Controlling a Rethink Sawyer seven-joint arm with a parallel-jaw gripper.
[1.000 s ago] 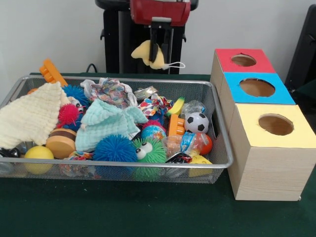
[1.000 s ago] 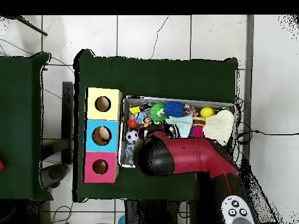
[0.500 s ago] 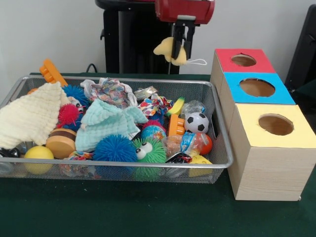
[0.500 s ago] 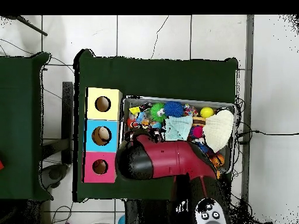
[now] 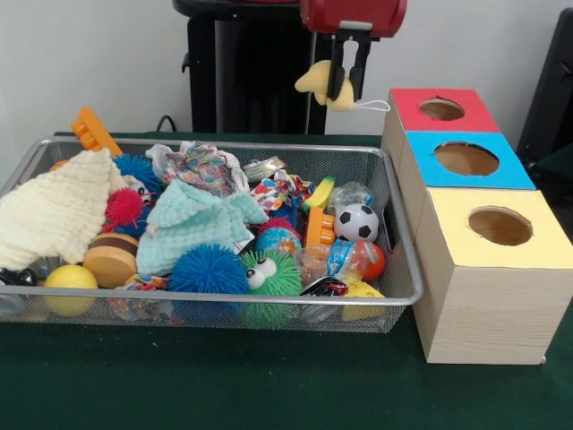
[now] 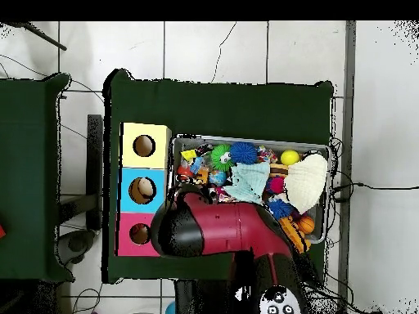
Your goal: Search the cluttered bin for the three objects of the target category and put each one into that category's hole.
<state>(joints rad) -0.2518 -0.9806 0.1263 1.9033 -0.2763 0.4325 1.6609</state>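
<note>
The bin (image 5: 407,296) of silver wire mesh is full of toys and cloths; it also shows in the overhead view (image 6: 323,150). My gripper (image 5: 346,88) hangs high above the bin's far right corner, shut on a small yellow soft toy (image 5: 319,81) with a white loop. It is just left of the red-surrounded hole (image 5: 441,109) in the pale wooden box. In the overhead view my red arm (image 6: 221,233) covers the gripper, and its black end hides part of the red around the hole (image 6: 141,234).
The blue-surrounded hole (image 5: 466,159) and yellow-surrounded hole (image 5: 500,226) lie nearer the camera on the same box. In the bin are a soccer ball (image 5: 356,222), a green furry toy with eyes (image 5: 269,276), a blue spiky ball (image 5: 208,270) and a cream cloth (image 5: 54,213).
My gripper has carried the yellow soft toy to the right in the front view, from above the bin's far rim toward the red hole. The bin's contents have not moved.
</note>
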